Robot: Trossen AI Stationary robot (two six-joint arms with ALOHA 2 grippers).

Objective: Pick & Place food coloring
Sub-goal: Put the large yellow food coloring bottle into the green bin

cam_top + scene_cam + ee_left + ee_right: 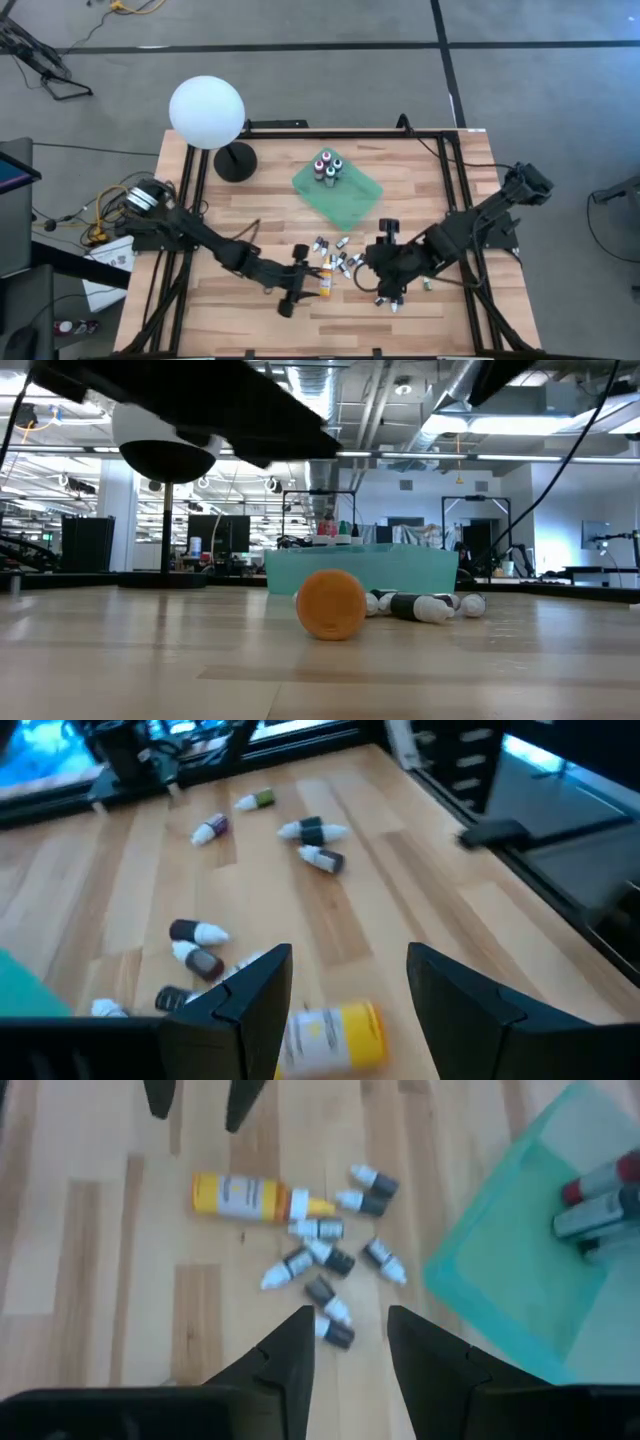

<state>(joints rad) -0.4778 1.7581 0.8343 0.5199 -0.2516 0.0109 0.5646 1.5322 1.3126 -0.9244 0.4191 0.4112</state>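
A: Where is your food coloring?

B: The tiny white-capped dark bottles (340, 262) lie scattered low in the middle of your high view on the pale wooden table (230, 320), beside a larger yellow bottle (325, 283). Several more stand upright in the flat green tray (352, 203) just above.

A: And your grippers?

B: Your left gripper (297, 283) hangs open and empty just left of the yellow bottle. Your right gripper (345, 1342) is part-open above the cluster, holding nothing.
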